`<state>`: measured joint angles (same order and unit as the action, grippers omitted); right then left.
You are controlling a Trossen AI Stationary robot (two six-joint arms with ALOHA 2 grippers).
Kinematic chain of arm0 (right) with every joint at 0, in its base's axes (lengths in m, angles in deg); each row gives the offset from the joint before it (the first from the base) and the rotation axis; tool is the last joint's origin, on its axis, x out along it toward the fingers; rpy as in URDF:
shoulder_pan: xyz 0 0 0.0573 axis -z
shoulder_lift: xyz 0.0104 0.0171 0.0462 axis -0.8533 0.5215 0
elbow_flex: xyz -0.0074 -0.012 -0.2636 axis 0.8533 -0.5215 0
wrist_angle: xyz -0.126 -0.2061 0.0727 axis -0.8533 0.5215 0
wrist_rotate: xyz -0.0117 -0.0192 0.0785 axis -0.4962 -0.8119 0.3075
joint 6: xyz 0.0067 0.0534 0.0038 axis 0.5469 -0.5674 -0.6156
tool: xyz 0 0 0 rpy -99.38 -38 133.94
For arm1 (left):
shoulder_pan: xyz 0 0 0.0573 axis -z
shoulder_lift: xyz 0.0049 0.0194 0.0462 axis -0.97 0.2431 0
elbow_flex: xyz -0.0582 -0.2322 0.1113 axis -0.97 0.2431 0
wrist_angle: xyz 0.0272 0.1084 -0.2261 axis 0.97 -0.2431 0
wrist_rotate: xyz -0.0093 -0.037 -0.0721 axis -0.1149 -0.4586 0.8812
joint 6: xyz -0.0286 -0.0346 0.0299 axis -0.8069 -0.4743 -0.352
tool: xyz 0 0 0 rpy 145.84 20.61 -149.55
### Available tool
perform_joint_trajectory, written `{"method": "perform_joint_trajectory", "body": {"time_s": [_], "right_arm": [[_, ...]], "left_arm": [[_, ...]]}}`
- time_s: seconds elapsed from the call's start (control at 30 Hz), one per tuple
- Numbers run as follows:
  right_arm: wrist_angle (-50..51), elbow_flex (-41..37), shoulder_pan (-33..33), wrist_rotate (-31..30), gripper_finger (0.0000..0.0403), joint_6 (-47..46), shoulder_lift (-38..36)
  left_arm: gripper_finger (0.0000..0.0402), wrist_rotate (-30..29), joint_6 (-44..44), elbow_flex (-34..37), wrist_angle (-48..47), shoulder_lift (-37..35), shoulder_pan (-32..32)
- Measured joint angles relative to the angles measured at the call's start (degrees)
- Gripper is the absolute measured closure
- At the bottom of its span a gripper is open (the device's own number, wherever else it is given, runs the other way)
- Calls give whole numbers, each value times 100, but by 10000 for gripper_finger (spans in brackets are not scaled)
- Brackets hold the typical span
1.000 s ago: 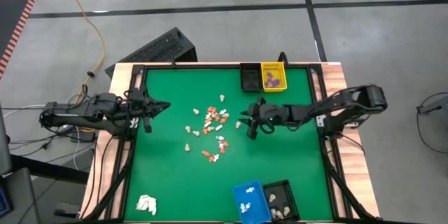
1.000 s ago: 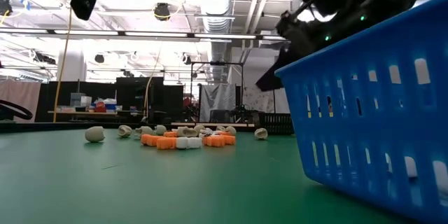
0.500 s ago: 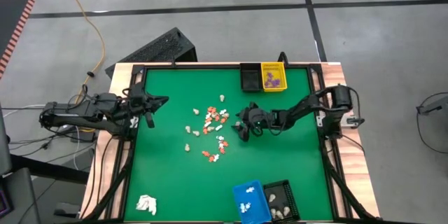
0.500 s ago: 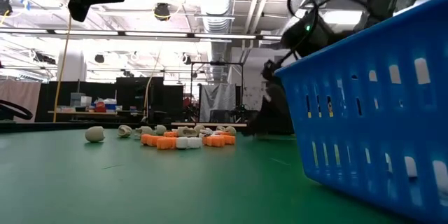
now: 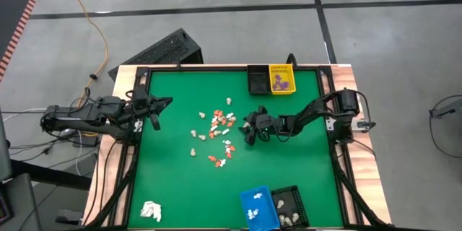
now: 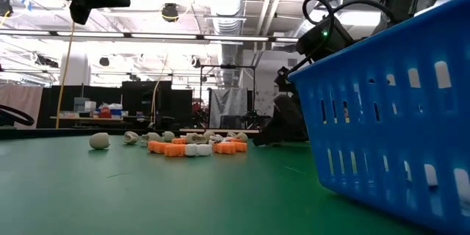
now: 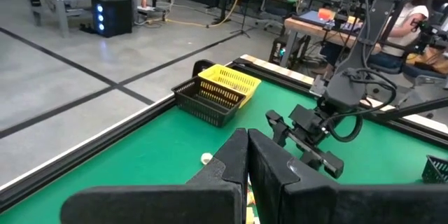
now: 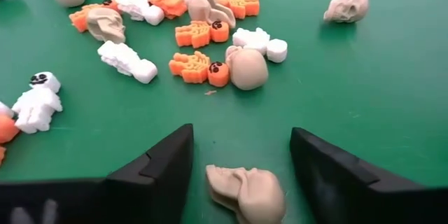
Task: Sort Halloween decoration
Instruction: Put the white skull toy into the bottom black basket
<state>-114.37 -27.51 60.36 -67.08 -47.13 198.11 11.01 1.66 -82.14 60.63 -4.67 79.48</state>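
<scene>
Right gripper sat low on the green desk, jaws spread around a beige skull piece beside the scattered pile of small orange, white and beige Halloween figures; left gripper hovered, jaws pressed together.

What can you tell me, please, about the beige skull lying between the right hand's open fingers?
The beige skull is a small cream-coloured piece with a matte, moulded look. It lies on its side on the green mat, alone, apart from the other pieces. The right hand brackets it with open fingers, neither touching it.
</scene>
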Motion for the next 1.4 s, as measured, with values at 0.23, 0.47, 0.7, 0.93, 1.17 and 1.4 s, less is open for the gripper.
{"method": "perform_joint_trajectory", "body": {"time_s": [0.23, 0.47, 0.7, 0.93, 1.17, 1.4], "right_arm": [[-27, -9, -76, -214, 259, 2, 40], [-34, -29, -84, -208, 336, 1, -49], [100, -35, -86, -170, 331, 308, -681], [727, -39, -116, -55, 331, 464, -1720], [1658, -37, -563, -50, 331, 141, -2845], [2180, -36, -1829, 481, 331, -1305, -3826]], "left_arm": [[401, -3, 8, 0, -9, 0, 0], [402, -3, 9, 0, -10, 0, 0], [402, -3, 52, 0, -13, 0, 0], [401, -5, 163, 0, -12, 0, 0], [401, -144, 262, 0, -10, 0, 0], [401, -151, 260, 0, -10, 0, -2]]}}
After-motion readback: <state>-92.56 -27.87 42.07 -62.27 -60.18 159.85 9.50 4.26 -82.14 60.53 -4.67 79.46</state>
